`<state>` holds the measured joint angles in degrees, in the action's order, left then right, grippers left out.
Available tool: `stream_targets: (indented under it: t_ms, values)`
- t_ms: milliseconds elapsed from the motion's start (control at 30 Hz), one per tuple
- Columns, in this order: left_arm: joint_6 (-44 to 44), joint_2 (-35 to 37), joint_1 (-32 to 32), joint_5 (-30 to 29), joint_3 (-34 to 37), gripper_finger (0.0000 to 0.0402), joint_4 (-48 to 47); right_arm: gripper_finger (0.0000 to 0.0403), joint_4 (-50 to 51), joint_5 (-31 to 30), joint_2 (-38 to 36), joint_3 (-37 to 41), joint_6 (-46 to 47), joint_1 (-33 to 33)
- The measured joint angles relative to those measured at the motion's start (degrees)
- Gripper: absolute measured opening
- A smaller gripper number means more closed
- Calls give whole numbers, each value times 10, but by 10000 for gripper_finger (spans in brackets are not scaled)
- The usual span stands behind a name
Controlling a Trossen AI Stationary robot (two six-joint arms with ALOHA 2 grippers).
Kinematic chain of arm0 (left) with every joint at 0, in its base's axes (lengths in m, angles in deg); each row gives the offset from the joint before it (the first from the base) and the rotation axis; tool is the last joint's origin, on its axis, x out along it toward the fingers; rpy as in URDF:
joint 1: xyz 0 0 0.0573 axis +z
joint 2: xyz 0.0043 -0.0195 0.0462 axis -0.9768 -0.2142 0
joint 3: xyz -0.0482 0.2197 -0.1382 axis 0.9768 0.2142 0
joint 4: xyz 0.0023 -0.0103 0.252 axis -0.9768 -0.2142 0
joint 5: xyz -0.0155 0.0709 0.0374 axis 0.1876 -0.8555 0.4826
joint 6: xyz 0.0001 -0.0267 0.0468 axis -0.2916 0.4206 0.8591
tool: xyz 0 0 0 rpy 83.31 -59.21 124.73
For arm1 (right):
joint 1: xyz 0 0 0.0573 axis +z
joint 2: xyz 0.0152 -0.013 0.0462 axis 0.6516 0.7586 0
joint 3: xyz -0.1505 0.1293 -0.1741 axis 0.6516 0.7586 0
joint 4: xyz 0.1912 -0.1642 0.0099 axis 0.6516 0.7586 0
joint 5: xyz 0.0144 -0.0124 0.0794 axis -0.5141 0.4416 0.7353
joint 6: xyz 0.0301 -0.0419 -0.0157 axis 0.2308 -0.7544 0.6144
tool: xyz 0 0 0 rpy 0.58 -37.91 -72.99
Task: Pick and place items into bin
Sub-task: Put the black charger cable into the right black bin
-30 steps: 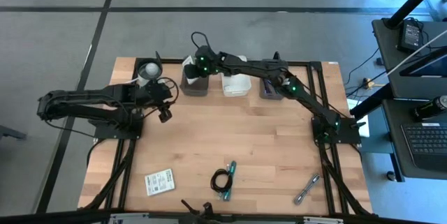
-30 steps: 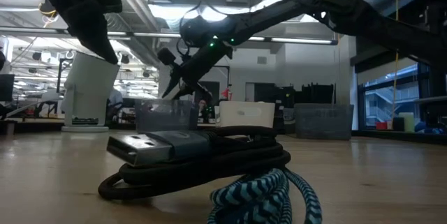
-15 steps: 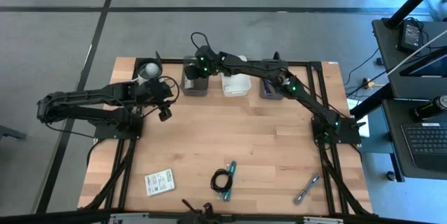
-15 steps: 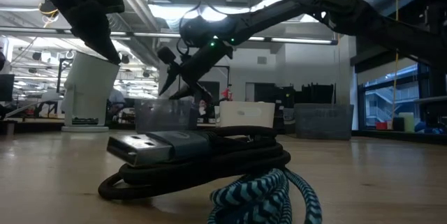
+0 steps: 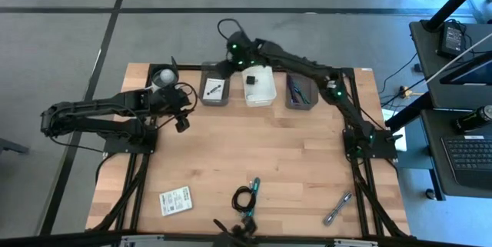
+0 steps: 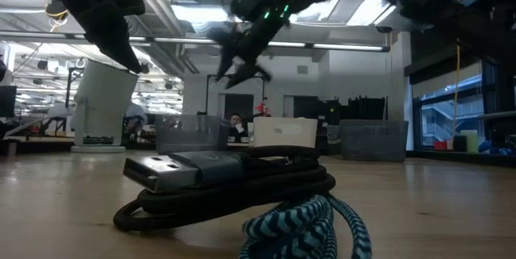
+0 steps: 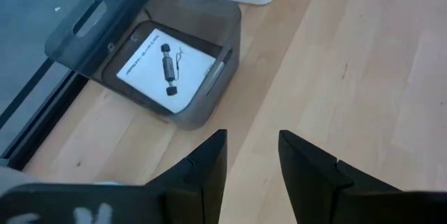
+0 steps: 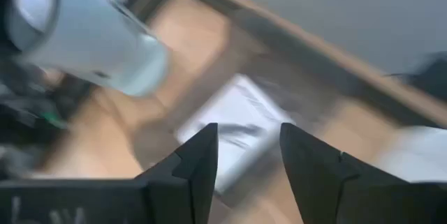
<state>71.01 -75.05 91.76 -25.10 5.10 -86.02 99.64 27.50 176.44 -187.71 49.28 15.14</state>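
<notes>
My right gripper (image 5: 224, 62) hangs open and empty above the table's far edge, just beyond the grey bin (image 5: 214, 91); the low view shows its fingers (image 6: 242, 67) spread. In that bin lies a white card (image 7: 166, 68) with a small black piece on it. My left gripper (image 5: 184, 107) waits open at the left, pointing at the grey bin. On the near part of the table lie a white printed card (image 5: 175, 201), a black coiled cable (image 5: 244, 198), a teal-and-black braided cable and a silver metal piece (image 5: 337, 208).
A white bin (image 5: 260, 87) with a small black cube in it and a dark bin (image 5: 300, 91) with tools stand in the same row at the far edge. A white cup with a ball (image 5: 162, 78) stands left of the grey bin. Bare wood fills the table's middle.
My right gripper has opened over the grey bin, then risen and drawn back toward the table's far edge and a little to the right, rolling as it went. The white card with the black piece now shows lying in the grey bin.
</notes>
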Motion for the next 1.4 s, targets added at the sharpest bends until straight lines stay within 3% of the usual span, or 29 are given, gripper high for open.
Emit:
stream_targets:
  t_ms: [167,367,533,733,867,1167,1400]
  values:
    - [0,0,0,0,0,125,43,158,178,-111,-72,0,-97,12]
    - [19,-4,-1,-12,0,125,100,157,332,-126,-130,43,-143,43]
    - [-18,-34,-4,-17,-11,125,102,140,273,-125,-221,221,-136,80]
    - [-34,-103,-46,-28,-57,125,103,124,124,-124,-393,498,-70,121]
    - [-56,-164,-78,-54,-100,125,103,122,66,-124,-509,640,-1,147]
    - [-103,-308,-150,-122,-214,125,95,122,63,-124,-733,832,167,248]
    - [-147,-399,-204,-148,-284,125,91,98,4,-117,-821,913,220,348]
